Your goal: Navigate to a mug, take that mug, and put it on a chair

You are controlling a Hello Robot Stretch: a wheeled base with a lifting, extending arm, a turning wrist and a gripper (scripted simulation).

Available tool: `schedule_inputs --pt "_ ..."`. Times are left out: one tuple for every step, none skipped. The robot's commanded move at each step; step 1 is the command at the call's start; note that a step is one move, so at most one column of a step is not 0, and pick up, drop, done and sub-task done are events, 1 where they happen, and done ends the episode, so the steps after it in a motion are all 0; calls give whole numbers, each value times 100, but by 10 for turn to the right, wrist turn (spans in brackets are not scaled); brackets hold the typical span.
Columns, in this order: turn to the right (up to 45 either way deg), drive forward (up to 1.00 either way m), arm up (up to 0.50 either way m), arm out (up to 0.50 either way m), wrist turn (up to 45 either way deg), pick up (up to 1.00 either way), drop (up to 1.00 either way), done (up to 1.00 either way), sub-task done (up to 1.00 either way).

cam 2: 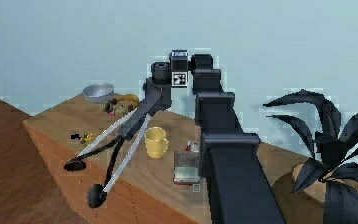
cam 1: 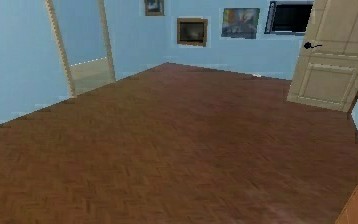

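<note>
Forward view: you face a wood floor (cam 1: pixel 177 140), blue walls, a doorway (cam 1: pixel 84 45) at left, framed pictures (cam 1: pixel 240 22) and a cream door (cam 1: pixel 332 55) at right.

Arm side view: the yellow mug (cam 2: pixel 156 142) stands upright on the bench (cam 2: pixel 57 120), long axis vertical, mouth up. It sits just right of the fingers (cam 2: pixel 95 195), which slant down-left from the arm (cam 2: pixel 222 130). The fingers are spread open and hold nothing. A metal bowl (cam 2: pixel 98 92) sits farther back.

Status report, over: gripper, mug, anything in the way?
Gripper out at wooden table, open, holding nothing. Yellow mug upright on table, close by. Grey bowl, small clutter nearby.
</note>
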Motion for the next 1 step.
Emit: schedule_inputs --pt "0 0 0 0 450 0 0 0 0"
